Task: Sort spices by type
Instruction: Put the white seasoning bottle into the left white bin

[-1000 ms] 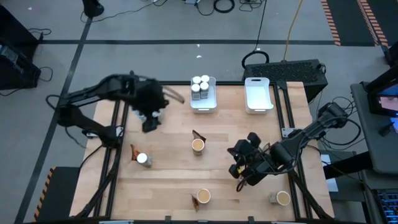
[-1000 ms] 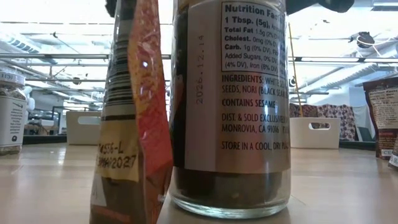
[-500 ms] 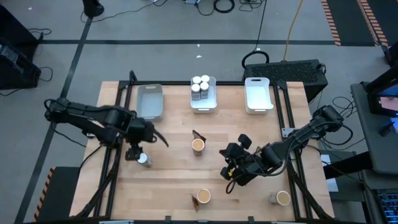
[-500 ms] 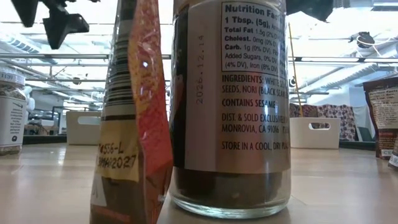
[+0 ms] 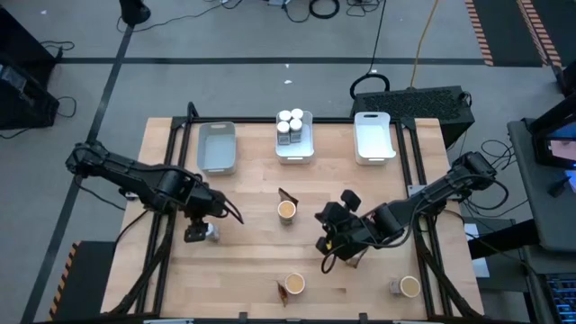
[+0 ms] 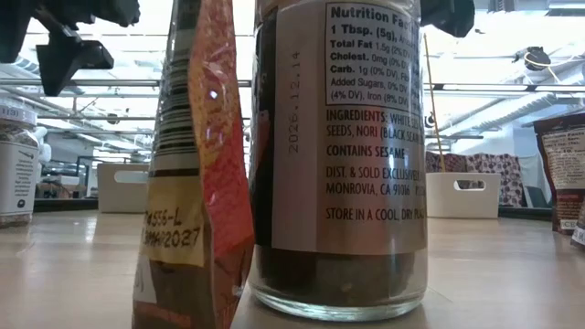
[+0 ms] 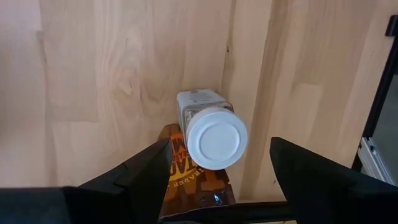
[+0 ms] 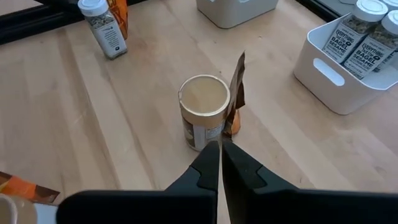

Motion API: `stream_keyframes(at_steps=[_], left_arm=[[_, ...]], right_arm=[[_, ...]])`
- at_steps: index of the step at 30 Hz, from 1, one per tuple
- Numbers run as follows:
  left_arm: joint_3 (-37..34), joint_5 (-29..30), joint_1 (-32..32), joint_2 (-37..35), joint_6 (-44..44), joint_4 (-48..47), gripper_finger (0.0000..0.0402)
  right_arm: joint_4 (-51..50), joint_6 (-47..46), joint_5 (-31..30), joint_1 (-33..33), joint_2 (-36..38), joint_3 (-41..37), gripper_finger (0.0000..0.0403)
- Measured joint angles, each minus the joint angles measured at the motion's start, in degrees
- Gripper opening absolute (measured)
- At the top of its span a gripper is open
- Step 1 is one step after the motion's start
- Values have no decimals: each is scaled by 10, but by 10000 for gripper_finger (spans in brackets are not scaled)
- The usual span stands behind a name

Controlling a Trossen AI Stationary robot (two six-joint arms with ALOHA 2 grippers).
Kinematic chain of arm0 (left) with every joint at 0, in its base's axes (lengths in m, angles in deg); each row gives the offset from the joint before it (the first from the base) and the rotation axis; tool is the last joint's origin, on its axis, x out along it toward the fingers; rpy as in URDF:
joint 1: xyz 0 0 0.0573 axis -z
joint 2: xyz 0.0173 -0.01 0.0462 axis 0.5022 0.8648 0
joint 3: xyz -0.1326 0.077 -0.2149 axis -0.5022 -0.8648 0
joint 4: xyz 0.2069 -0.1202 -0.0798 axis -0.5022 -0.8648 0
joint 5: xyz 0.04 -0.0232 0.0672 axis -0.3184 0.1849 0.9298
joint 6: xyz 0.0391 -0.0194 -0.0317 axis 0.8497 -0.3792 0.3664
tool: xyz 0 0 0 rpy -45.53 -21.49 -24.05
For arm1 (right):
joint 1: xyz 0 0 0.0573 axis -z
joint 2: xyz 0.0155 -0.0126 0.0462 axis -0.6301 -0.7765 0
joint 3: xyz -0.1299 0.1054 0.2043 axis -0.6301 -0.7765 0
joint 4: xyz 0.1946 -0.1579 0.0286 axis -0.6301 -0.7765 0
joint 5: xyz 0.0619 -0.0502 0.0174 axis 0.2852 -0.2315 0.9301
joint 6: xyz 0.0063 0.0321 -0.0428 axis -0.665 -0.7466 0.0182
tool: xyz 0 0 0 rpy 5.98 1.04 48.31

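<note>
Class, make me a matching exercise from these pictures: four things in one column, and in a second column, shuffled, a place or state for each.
Things
1. left gripper
2. right gripper
3. middle tray
4. right-hand tray

Place or state
A. holds white-capped jars
B. shut, holding nothing
C. holds nothing
D. open, above a white-capped jar

Pairs: 1-D, 2-B, 3-A, 4-C
</note>
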Motion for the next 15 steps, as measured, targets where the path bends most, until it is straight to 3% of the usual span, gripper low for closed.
stream_keyframes(at_steps=[15], left_arm=[[-11, 45, 33, 26, -1, 16, 276]], right_arm=[[0, 12, 0, 4, 0, 0, 0]])
